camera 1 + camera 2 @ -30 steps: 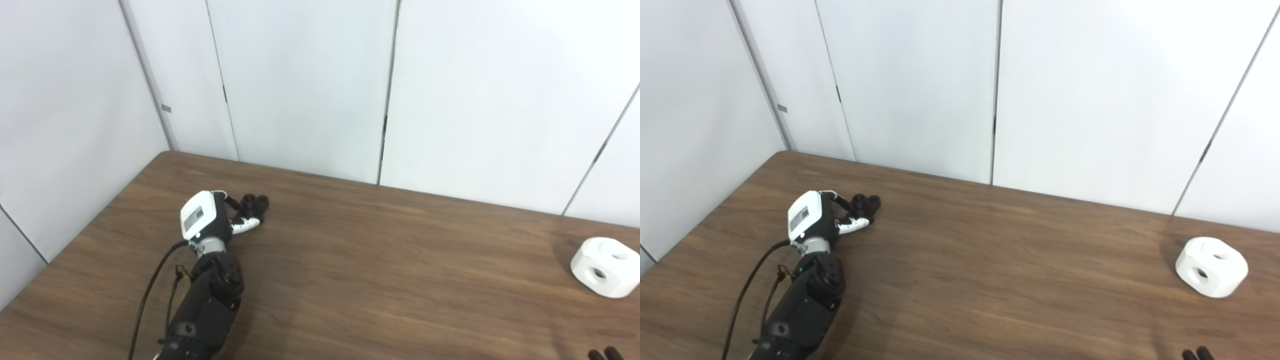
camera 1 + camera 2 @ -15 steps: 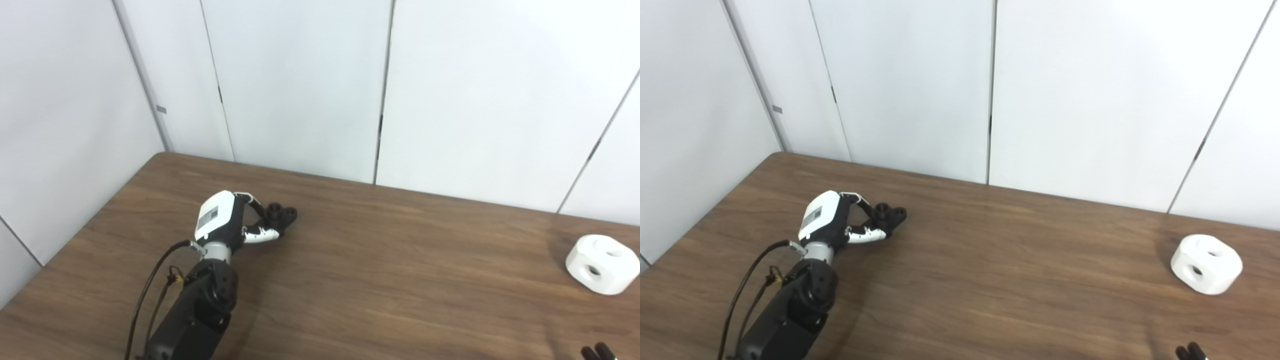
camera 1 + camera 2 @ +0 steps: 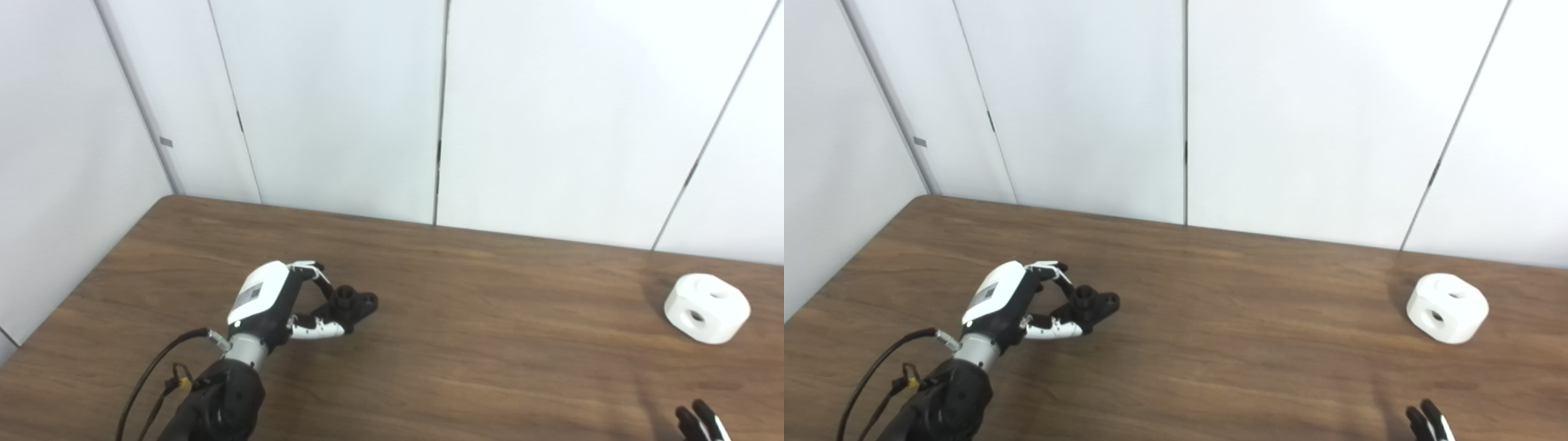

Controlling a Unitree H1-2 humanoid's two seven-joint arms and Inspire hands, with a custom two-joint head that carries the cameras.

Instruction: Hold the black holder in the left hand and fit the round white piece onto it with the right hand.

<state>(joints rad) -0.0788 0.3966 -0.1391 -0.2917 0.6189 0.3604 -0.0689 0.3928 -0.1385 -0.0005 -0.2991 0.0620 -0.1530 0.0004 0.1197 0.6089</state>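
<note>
Black holder (image 3: pixel 353 303): clamped between the fingers and thumb of my left hand (image 3: pixel 269 305) above the brown table (image 3: pixel 465 343). Round white piece (image 3: pixel 1447 307): resting far right, untouched. My right hand (image 3: pixel 1428 424): only fingertips show at the bottom edge; grip state undeterminable. Neither view adds more.

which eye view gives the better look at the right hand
The right eye view, though barely: the right hand shows only as dark fingertips at the bottom edge, a little further in from the corner. The left eye view shows the same fingertips, closer to the corner. Neither view shows whether it is open or shut.
</note>
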